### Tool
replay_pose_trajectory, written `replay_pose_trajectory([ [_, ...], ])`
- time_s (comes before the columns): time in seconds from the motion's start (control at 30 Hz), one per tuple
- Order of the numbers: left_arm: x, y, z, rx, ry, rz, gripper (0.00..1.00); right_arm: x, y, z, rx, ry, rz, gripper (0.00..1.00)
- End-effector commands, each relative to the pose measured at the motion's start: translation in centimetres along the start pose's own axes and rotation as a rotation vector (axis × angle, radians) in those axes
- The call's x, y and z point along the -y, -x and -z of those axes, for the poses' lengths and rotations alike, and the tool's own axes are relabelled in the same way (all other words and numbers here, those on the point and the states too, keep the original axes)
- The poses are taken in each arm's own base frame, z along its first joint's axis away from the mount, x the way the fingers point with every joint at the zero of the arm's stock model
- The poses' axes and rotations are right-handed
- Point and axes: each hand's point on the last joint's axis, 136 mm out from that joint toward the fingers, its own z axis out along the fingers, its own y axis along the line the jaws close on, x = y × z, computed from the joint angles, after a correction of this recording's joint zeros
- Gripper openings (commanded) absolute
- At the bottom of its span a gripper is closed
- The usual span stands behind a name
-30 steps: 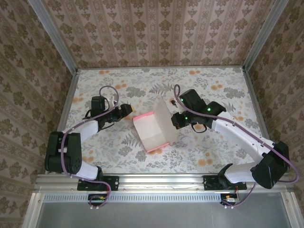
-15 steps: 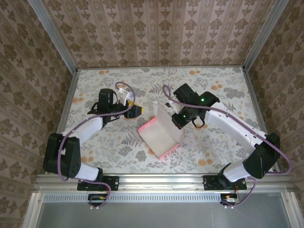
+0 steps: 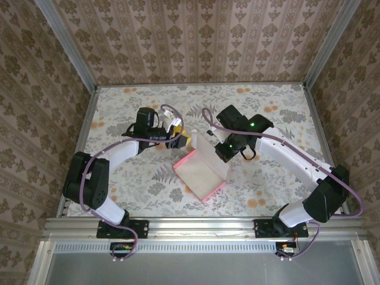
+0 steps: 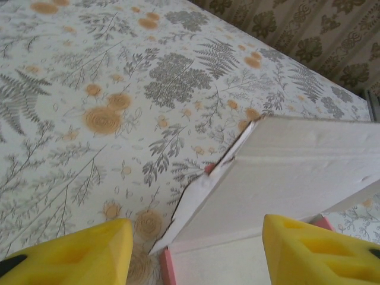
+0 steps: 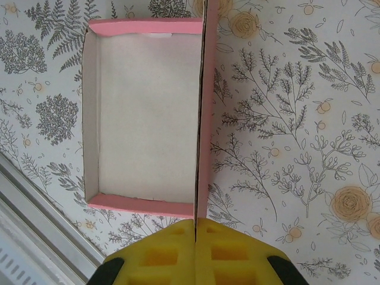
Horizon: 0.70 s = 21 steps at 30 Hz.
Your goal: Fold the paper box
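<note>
Right jaws clamp the upright flap (image 3: 209, 151) of the paper box (image 3: 199, 175) — left jaws gape wide by its ten o'clock corner.

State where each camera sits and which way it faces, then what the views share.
Top external: above and behind the bases, looking down at the table; both arms, left gripper and right gripper at the paper box.
Left wrist: low, facing across the table at the box's raised flap; left fingers open.
Right wrist: looking straight down the flap into the tray; right fingers pinch the flap.
Shared: all three see the paper box.
</note>
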Motion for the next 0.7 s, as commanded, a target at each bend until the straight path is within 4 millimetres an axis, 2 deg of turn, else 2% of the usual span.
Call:
replay_pose_trajectory([
  [0.0,0.0,1.1,-1.1,0.002,-0.029,-0.073,0.57,-0.1,0.2,0.3,-0.004,-0.003,0.030,0.00],
  [0.13,-0.1,0.8,-2.1,-0.035,-0.025,-0.093,0.57,0.0,0.1,0.2,-0.007,-0.008,0.030,0.00],
  [0.2,0.8,0.6,-3.0,-0.059,-0.043,-0.108,0.55,0.1,0.1,0.2,-0.008,-0.013,0.029,0.00],
  [0.47,1.3,-0.2,-3.5,-0.116,-0.032,-0.101,0.28,0.4,0.1,0.0,-0.003,-0.031,0.023,0.00],
  [0.67,0.9,-0.5,-3.4,-0.177,0.070,-0.115,0.15,0.9,0.5,0.1,0.016,-0.058,0.007,0.00],
])
